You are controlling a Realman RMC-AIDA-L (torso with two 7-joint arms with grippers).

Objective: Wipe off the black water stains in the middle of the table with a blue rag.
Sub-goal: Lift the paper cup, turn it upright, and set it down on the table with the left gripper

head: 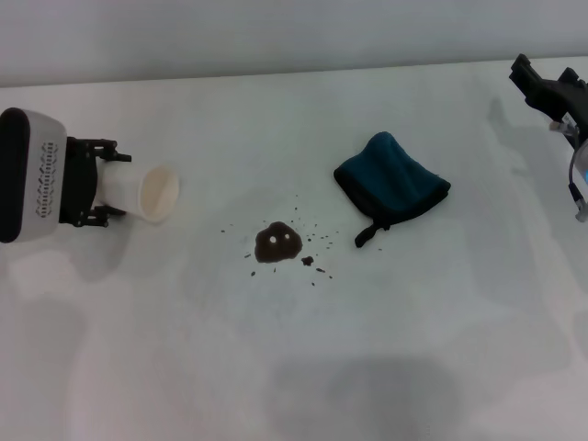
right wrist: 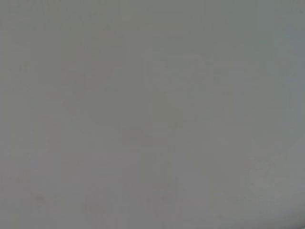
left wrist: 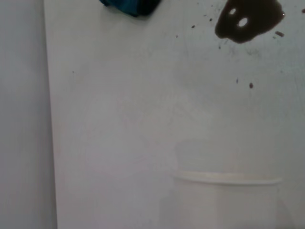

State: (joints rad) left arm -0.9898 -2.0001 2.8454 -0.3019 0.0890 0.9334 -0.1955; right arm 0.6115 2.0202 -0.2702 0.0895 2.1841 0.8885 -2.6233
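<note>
The black water stains (head: 277, 243) form a small dark blob with two white glints and a ring of specks in the middle of the white table (head: 294, 367). The blue rag (head: 393, 183) lies crumpled to the right of the stains, its black loop tag pointing toward the front. My left gripper (head: 108, 181) is at the left, open around a white paper cup (head: 142, 192) that lies sideways with its mouth toward the stains. The left wrist view shows the cup rim (left wrist: 226, 180), the stains (left wrist: 248, 19) and a corner of the rag (left wrist: 131, 5). My right gripper (head: 551, 90) hovers at the far right.
The table's far edge (head: 276, 75) meets a plain grey wall. The left wrist view shows a table edge (left wrist: 47, 119). The right wrist view shows only plain grey.
</note>
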